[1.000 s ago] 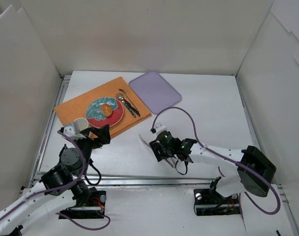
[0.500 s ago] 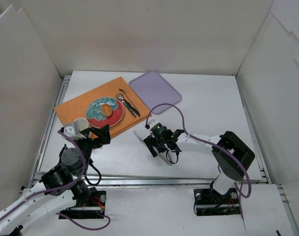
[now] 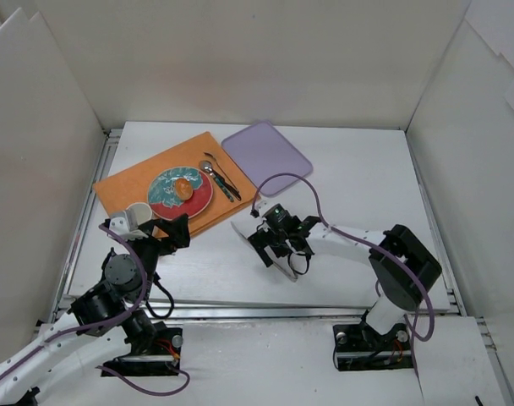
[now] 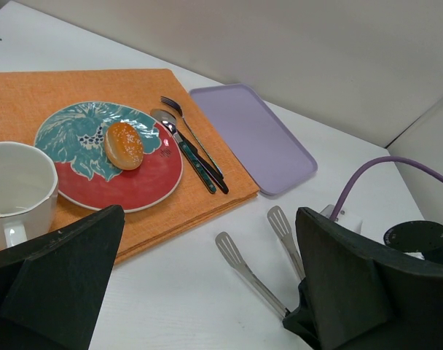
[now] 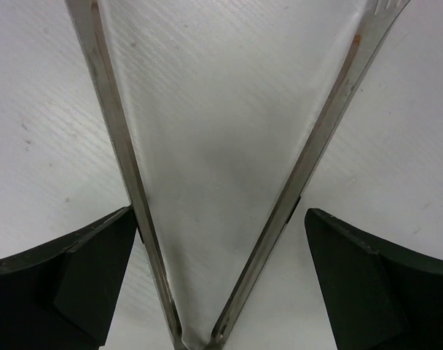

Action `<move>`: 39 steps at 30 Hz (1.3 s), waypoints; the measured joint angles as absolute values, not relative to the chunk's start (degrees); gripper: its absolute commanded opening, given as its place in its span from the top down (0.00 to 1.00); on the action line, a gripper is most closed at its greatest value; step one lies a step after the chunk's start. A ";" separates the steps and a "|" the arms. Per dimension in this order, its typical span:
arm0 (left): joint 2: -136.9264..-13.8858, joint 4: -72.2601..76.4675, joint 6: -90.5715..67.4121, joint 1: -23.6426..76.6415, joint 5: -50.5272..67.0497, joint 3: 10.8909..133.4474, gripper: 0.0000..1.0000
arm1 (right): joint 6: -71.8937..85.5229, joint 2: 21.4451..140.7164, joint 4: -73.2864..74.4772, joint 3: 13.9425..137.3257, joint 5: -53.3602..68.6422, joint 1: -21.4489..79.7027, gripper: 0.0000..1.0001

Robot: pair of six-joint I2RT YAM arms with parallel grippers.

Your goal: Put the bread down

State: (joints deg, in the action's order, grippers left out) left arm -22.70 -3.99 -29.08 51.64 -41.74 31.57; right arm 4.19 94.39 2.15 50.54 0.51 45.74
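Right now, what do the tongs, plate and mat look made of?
The tongs look like bare metal, likely stainless steel: grey brushed sheen, brownish streaks along the edges. The plate seems glazed ceramic, glossy with a painted teal-and-red pattern; melamine is possible. The mat is orange woven fabric, matte, fine weave grain visible.

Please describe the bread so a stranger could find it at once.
At the far left of the table lies an orange placemat carrying a red and teal plate. The bread is the small golden-orange bun on that plate, rounded with a browner top, unlike the white cup and cutlery nearby.
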 measured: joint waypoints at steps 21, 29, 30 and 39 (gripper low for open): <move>-32.01 -2.52 -24.80 51.64 -29.85 34.15 0.00 | 18.81 50.37 17.58 57.71 -22.68 53.63 0.02; -44.21 -2.13 -20.18 53.28 -18.44 41.01 0.00 | 21.06 40.93 20.27 49.15 -29.36 53.74 0.02; -44.80 -2.28 -19.84 53.41 -17.58 41.01 0.00 | 21.08 40.03 20.36 49.06 -29.58 53.74 0.02; -44.86 -2.11 -18.17 53.63 -14.22 41.01 0.00 | 21.19 34.33 20.38 48.62 -30.94 53.78 0.02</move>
